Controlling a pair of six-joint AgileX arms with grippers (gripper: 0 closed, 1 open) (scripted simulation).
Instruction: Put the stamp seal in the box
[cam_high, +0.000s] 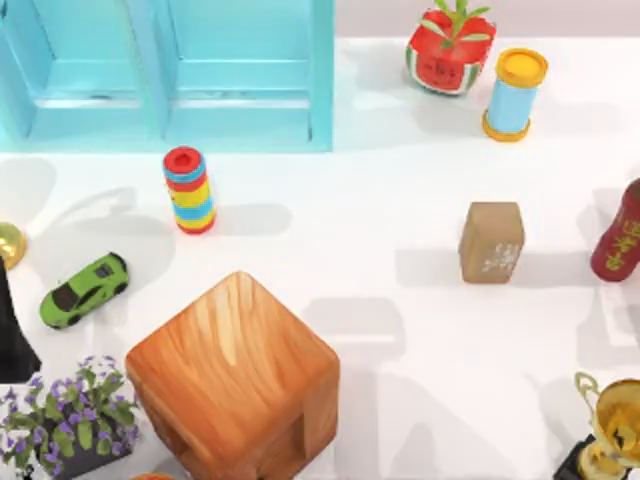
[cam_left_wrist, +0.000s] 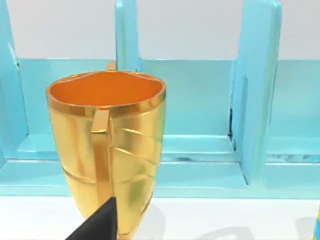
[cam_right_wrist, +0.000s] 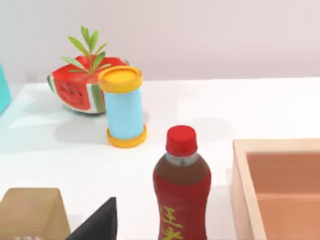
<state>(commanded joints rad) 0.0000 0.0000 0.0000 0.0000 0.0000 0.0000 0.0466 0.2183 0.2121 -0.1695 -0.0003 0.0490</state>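
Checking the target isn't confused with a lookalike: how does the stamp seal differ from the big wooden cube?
The stamp seal is much smaller than the wooden cube. The seal is matte tan-brown with faint whitish marks on one face; the cube is glossy orange-brown with wood grain. The seal stands right of centre, the cube at the front, left of centre. Both are brownish blocks resting on the white table.

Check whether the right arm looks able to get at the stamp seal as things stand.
Probably yes. The stamp seal stands upright on open table, apart from the red bottle to its right. The right wrist view has it close below, beside a dark tool fingertip.
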